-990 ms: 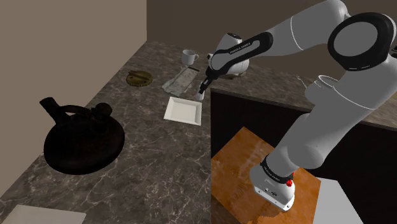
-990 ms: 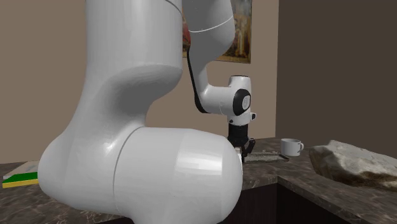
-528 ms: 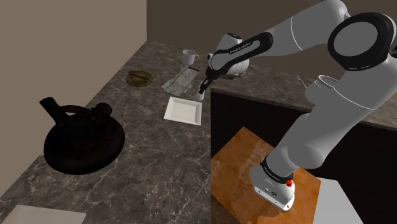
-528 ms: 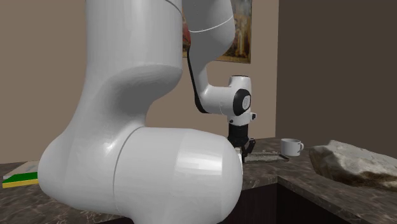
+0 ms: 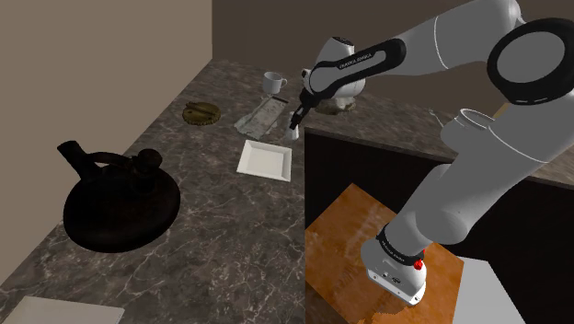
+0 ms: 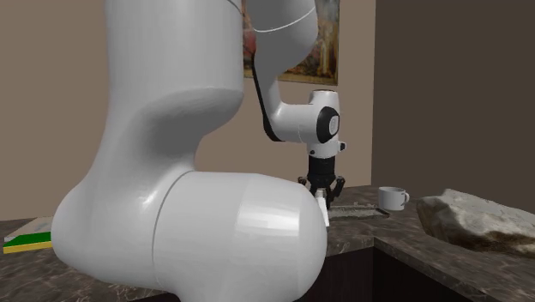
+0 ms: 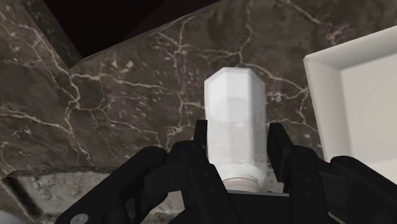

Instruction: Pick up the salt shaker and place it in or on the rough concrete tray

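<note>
Gripper (image 7: 238, 133) clamped on the white salt shaker (image 7: 234, 118), which seems clear of the marble counter (image 5: 212, 212), just beside the grey tray (image 5: 260, 116). I'd carry it level over the tray's middle, lower until its base touches, then release.

You're working with dim renders: the marble counter (image 5: 212, 212) reads dark, and the black kettle (image 5: 120, 207) almost melts into it. Light seems to come from above, leaving soft sheen on the arm (image 6: 197, 172). The wrist view's salt shaker (image 7: 234, 121) glows pale against murky stone.
</note>
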### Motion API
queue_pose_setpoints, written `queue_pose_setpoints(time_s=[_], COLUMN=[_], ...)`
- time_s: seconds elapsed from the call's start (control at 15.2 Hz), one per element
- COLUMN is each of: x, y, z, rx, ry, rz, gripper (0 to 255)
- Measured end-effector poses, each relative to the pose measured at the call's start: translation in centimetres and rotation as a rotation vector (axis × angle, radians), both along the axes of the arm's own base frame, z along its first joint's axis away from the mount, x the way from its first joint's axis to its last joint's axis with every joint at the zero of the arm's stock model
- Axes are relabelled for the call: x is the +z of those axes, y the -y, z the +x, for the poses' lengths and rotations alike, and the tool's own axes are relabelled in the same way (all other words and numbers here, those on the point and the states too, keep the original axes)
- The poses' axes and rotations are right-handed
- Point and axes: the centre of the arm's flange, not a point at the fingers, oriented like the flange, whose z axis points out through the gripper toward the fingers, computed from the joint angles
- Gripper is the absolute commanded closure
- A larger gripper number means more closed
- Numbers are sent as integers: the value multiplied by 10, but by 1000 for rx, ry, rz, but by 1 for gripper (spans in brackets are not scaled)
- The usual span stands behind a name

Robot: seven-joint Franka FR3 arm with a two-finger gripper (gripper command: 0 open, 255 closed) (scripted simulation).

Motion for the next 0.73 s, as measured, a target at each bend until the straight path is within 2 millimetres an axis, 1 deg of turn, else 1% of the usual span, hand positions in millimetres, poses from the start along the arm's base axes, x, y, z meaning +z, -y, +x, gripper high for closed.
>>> queue_pose_setpoints(time_s=[0.73], x=[59], y=[-1], z=[0], rx=[0], ry=[0], rz=[0], gripper=[255])
